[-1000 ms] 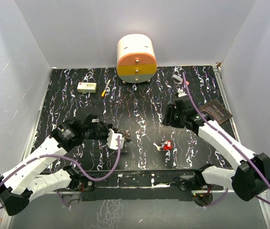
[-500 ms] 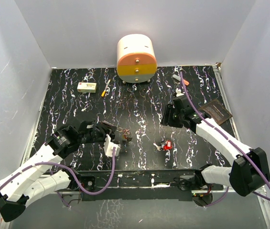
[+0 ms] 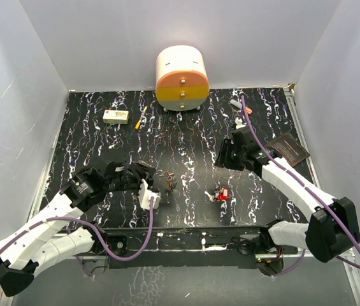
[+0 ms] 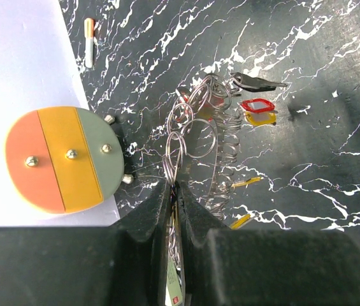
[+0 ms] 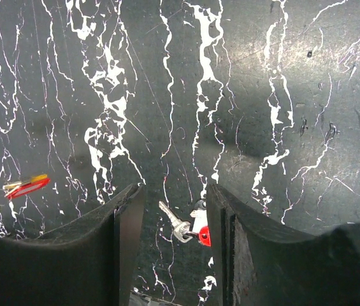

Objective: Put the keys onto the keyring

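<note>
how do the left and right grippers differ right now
The left gripper is shut, pinching the keyring; the right gripper is open and holds nothing, with a red-headed key lying untouched on the table beyond its fingers. In the top view the left gripper sits left of centre, the right gripper right of centre. Both have black fingers.

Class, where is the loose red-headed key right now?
In the top view, the red-headed key lies on the table right of centre, near the front edge, to the right of the keyring that the left gripper holds.
</note>
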